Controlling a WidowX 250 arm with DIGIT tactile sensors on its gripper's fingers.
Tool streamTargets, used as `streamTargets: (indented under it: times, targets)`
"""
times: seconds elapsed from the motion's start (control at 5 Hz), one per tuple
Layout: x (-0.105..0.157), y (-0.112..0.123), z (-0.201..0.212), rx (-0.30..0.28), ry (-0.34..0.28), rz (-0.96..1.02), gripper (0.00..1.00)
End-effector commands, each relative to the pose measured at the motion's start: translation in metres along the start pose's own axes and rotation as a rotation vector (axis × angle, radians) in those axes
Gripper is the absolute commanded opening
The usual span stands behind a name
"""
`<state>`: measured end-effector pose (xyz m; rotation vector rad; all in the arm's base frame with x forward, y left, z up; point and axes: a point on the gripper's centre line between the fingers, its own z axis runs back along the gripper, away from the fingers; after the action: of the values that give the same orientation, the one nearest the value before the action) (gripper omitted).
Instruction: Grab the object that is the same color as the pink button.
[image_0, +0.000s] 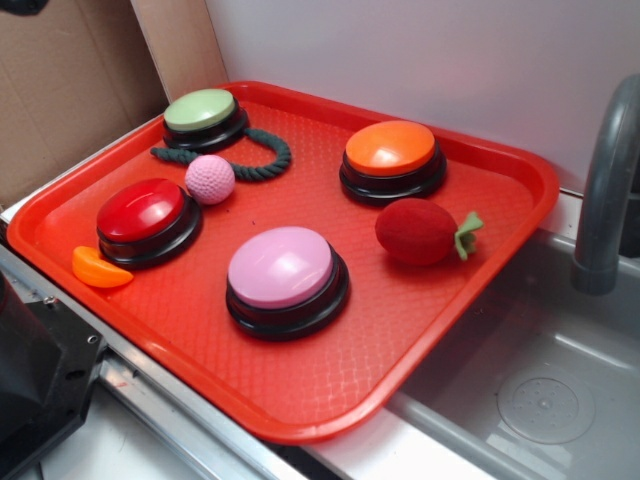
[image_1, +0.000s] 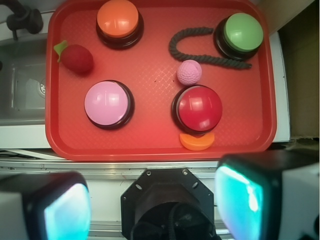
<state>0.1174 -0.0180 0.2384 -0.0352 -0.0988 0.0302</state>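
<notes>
A small pink knitted ball (image_0: 210, 179) (image_1: 189, 72) lies on the red tray (image_0: 300, 400) (image_1: 150, 145), between the red-topped button (image_0: 146, 218) (image_1: 199, 108) and the green-topped button (image_0: 203, 117) (image_1: 241, 34), touching a dark rope. The pink button (image_0: 284, 277) (image_1: 107, 104) sits near the tray's front, smooth light-pink dome on a black base. My gripper (image_1: 152, 207) hangs high above the robot base, off the tray's near edge, open, with nothing between its teal-padded fingers (image_1: 67, 212). In the exterior view the gripper is out of frame.
An orange-topped button (image_0: 391, 158) (image_1: 118, 21), a red plush strawberry (image_0: 420, 231) (image_1: 76, 58), an orange slice toy (image_0: 98, 269) (image_1: 197, 141) and a dark green rope (image_0: 255, 160) (image_1: 200, 50) share the tray. A sink (image_0: 540, 390) with a grey faucet (image_0: 605, 190) lies beside it. Cardboard (image_0: 60, 90) stands behind.
</notes>
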Motion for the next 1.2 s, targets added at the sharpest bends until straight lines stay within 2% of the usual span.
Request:
streamTargets:
  times: [0.0,0.2,0.4,0.6,1.0]
  targets:
    - [0.0,0.0,0.0,0.0,0.0,0.0,1.0]
    - [0.007,0.006,-0.008,0.008,-0.033,0.005,1.0]
    - [0.026,0.013,-0.025,0.024,-0.083,0.052,1.0]
    - [0.045,0.027,-0.049,0.014,-0.078,0.085,1.0]
    - [0.072,0.061,-0.101,0.039,-0.069,0.148,1.0]
